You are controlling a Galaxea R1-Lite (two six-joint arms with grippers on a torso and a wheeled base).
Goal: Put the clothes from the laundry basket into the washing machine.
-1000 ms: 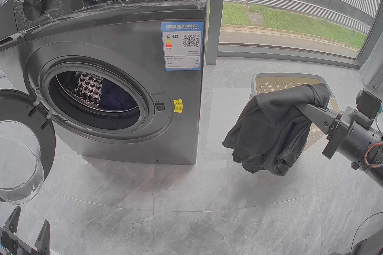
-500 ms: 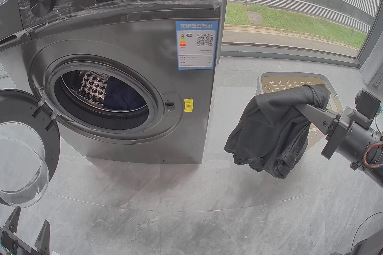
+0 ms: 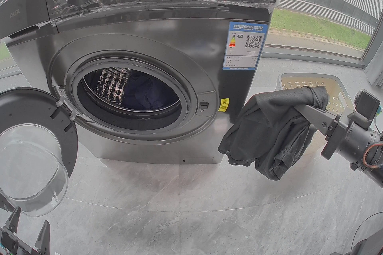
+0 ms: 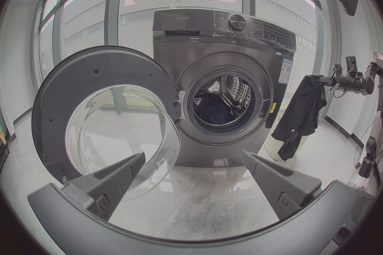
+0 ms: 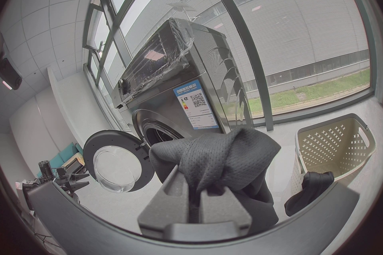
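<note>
The right gripper [image 3: 309, 111] was clamped shut on a dark grey garment [image 3: 267, 132], which hung free in folds above the floor [image 3: 191, 212], between the washing machine [image 3: 159, 36] and the laundry basket [image 3: 337, 86]. The cream basket stood just behind the cloth, beside the machine's right side. In the right wrist view a dark fold lay low against the basket; it may have been part of the same garment. The machine's door [image 3: 36, 116] stood swung wide to the left, and dark blue clothing [image 3: 147, 92] lay in the drum. The left gripper [image 4: 192, 155] hung low near the door, its fingers spread apart and holding nothing.
</note>
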